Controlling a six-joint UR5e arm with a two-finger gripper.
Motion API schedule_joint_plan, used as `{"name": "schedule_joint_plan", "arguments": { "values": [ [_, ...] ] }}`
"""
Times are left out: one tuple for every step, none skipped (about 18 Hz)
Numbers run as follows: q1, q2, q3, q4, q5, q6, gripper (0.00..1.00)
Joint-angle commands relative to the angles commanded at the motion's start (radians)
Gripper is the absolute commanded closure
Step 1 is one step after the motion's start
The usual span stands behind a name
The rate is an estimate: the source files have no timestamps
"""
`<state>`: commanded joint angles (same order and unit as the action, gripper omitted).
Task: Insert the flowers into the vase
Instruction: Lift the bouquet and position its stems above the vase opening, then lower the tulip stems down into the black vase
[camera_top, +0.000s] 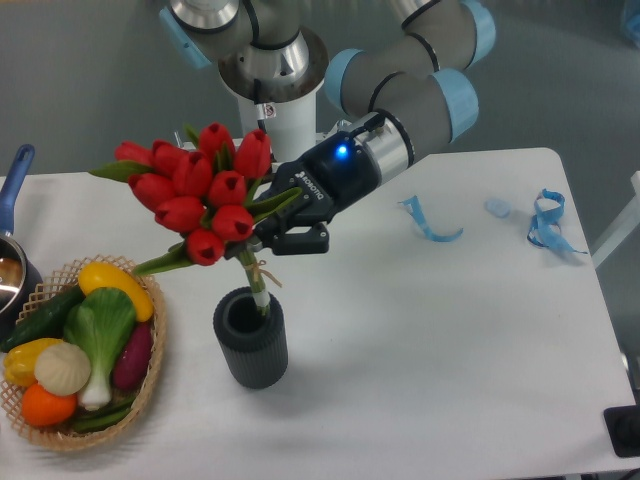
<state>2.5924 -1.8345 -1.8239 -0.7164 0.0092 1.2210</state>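
The flowers (198, 186) are a bunch of red tulip buds with green leaves, held tilted up to the left above the table. My gripper (272, 232) is shut on the stems just below the buds. The stem ends (260, 290) reach down into the mouth of the vase (250, 336), at its right rim. The vase is a short dark grey ribbed cylinder that stands upright on the white table, right below the gripper. The buds stand well above and to the left of the vase mouth.
A woven basket (148, 385) with vegetables stands at the front left, close to the vase. A pan with a blue handle (14, 180) is at the left edge. Blue ribbon scraps (430, 222) (546, 220) lie at the back right.
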Motion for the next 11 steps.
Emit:
{"name": "schedule_joint_plan", "arguments": {
  "values": [
    [-0.003, -0.011, -0.005, 0.000, 0.002, 0.012, 0.80],
    [-0.003, -0.012, -0.011, 0.000, 0.002, 0.018, 0.80],
    [-0.003, -0.014, -0.014, 0.000, 0.002, 0.018, 0.80],
    [-0.003, -0.017, -0.017, -0.002, 0.002, 0.018, 0.80],
    [-0.003, -0.020, -0.020, -0.002, 0.002, 0.018, 0.80],
    [-0.002, -0.025, -0.023, -0.002, 0.003, 0.018, 0.80],
    [-0.002, -0.031, -0.029, -0.002, 0.003, 0.018, 0.80],
    [-0.002, -0.038, -0.038, -0.002, 0.005, 0.020, 0.80],
    [-0.002, -0.046, -0.041, -0.002, 0.005, 0.026, 0.80],
    [-0.002, -0.054, -0.051, -0.002, 0.005, 0.037, 0.79],
    [-0.002, -0.058, -0.055, -0.002, 0.005, 0.038, 0.79]
  ]
}}
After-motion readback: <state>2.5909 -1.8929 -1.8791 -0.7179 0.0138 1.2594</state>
